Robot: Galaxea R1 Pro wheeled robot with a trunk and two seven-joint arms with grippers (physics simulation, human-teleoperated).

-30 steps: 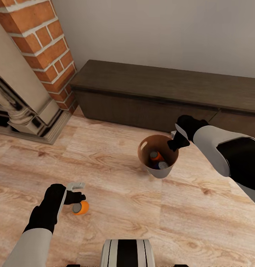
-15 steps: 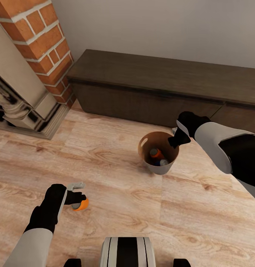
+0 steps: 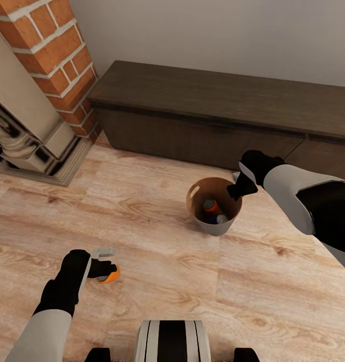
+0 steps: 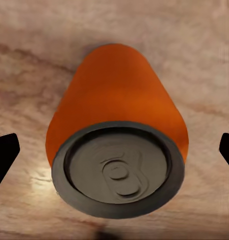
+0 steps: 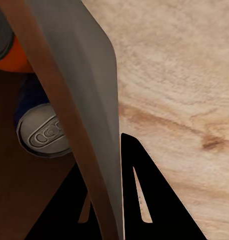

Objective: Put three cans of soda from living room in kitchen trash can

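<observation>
Left pincer is spread wide around an orange soda can lying on its side on the wood floor; fingertips stand clear of it. Right pincer is clenched on the rim of the trash can, which holds one orange can and one blue can. No legible label or writing on any can.

We look down on a pale wood floor. A long dark low cabinet runs along a plain grey-white wall. At its left end stands a brick fireplace with a pale stone surround.
</observation>
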